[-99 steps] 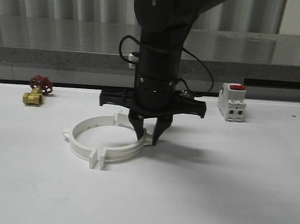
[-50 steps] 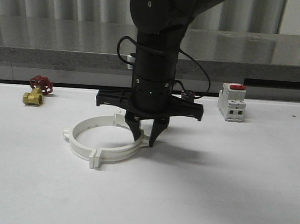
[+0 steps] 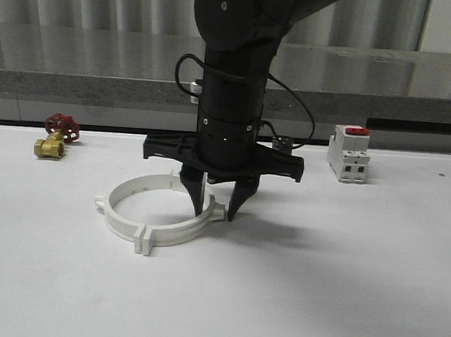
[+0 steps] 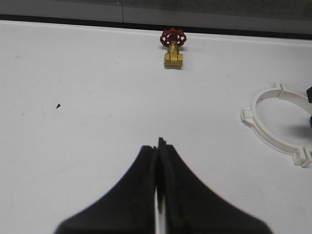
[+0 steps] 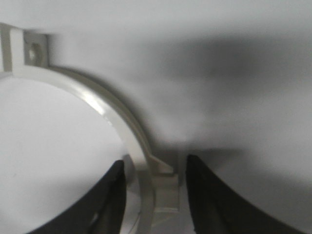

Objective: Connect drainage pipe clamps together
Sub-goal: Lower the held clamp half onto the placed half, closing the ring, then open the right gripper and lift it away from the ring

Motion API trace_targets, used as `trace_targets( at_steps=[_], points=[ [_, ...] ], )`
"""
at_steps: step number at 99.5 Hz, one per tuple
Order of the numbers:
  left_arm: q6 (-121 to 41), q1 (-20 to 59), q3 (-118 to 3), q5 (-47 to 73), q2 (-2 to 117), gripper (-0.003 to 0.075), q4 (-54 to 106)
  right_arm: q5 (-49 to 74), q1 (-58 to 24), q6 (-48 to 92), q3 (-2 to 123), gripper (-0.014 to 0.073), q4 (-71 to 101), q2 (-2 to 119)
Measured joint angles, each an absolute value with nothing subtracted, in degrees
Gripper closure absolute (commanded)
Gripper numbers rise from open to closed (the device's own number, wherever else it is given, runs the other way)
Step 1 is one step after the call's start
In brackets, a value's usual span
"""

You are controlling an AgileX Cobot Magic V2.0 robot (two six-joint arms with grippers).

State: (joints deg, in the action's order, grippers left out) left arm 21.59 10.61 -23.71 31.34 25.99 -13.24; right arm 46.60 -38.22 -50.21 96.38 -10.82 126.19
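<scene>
The right end effector (image 3: 215,207) stands open, its fingers either side of the right clamp's wall, not gripping. The clamps lie flat as a ring on the white desk (image 3: 318,285). The left end effector (image 4: 157,161) is closed, empty. A valve (image 3: 54,135) and breaker (image 3: 349,152) sit farther back.

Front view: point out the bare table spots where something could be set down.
Free: the wide strip of table nearer the camera than the clamp ring, and the stretch between ring and breaker. Crowded: the ring's right side, straddled by the right pincer, and the far left by the valve.
</scene>
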Motion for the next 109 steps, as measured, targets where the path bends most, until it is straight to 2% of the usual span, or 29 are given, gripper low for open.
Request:
trace_targets(
  at_steps=[9,33,53,90,109],
  points=[
    [21.59,10.61,-23.71,31.34,25.99,0.0741,-13.24,46.24,-38.25,-50.21,96.51,0.0114,-10.82,126.19],
    [21.59,10.61,-23.71,31.34,25.99,0.0741,-13.24,46.14,-38.25,-50.13,96.51,0.0114,-10.82,126.19],
    [21.59,10.61,-23.71,31.34,25.99,0.0741,-13.24,46.25,-38.14,-44.81,96.40,0.0114,-10.82,124.25],
    [21.59,10.61,-23.71,31.34,25.99,0.0741,-13.24,47.00,-33.08,-30.25,95.64,0.0114,-10.82,112.30],
    [21.59,10.61,-23.71,31.34,25.99,0.0741,-13.24,47.21,-27.35,-19.74,90.35,0.0114,-10.82,103.76]
  ],
)
